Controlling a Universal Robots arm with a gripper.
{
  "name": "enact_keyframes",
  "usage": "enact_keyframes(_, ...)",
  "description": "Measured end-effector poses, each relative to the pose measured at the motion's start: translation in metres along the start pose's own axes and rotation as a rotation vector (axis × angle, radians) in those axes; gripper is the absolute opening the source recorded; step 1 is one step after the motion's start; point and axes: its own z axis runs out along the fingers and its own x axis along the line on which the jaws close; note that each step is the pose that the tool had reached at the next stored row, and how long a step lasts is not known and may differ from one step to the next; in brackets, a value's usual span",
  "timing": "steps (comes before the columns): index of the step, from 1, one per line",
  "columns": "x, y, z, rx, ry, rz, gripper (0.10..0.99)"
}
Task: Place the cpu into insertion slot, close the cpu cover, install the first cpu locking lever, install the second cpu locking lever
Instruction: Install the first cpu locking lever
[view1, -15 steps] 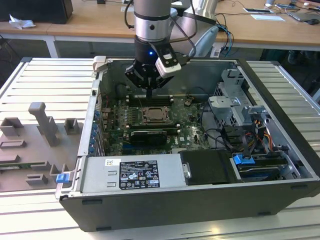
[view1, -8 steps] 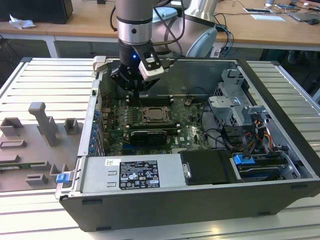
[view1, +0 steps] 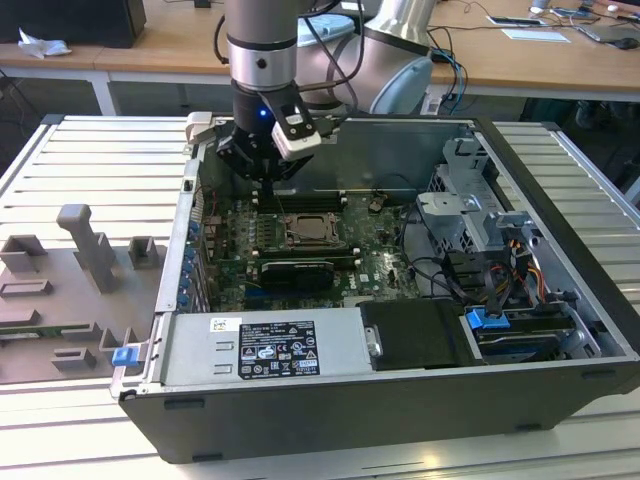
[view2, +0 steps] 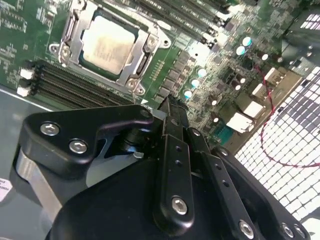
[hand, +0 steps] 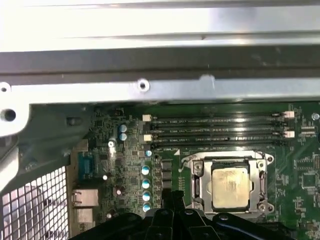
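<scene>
The cpu (view2: 107, 44) is a pale silvery square lying flat in the insertion slot (hand: 260, 200) on the green board. The cpu cover (view2: 142, 57) lies down around it as a silvery frame, and the chip shows through its window. In the exterior view the cpu (view1: 308, 232) sits mid-board inside the open computer case. My gripper (view1: 268, 184) hangs above the board, beyond the slot and toward the exterior view's left. Its black fingers are shut with nothing between them, and the tip (view2: 168, 106) sits beside the slot, apart from it.
Long black memory slots (hand: 215, 131) run beside the socket. The case's metal wall (hand: 160, 90) and a perforated panel (view2: 295, 150) stand close by. A power supply (view1: 270, 350), a drive cage (view1: 470, 215) and cables (view1: 500, 275) fill the case. A grey fixture (view1: 70, 290) lies outside.
</scene>
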Motion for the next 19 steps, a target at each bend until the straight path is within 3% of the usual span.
enact_keyframes(6,0.0033,0.0139,0.0009,-0.001,0.0001,-0.008,0.106)
enact_keyframes(11,0.0007,0.0186,0.0014,-0.001,0.0000,-0.013,0.106)
enact_keyframes(14,-0.0064,0.0189,0.0017,-0.001,0.0001,-0.013,0.106)
enact_keyframes(19,-0.0315,0.0199,0.0055,-0.001,0.0037,-0.013,0.106)
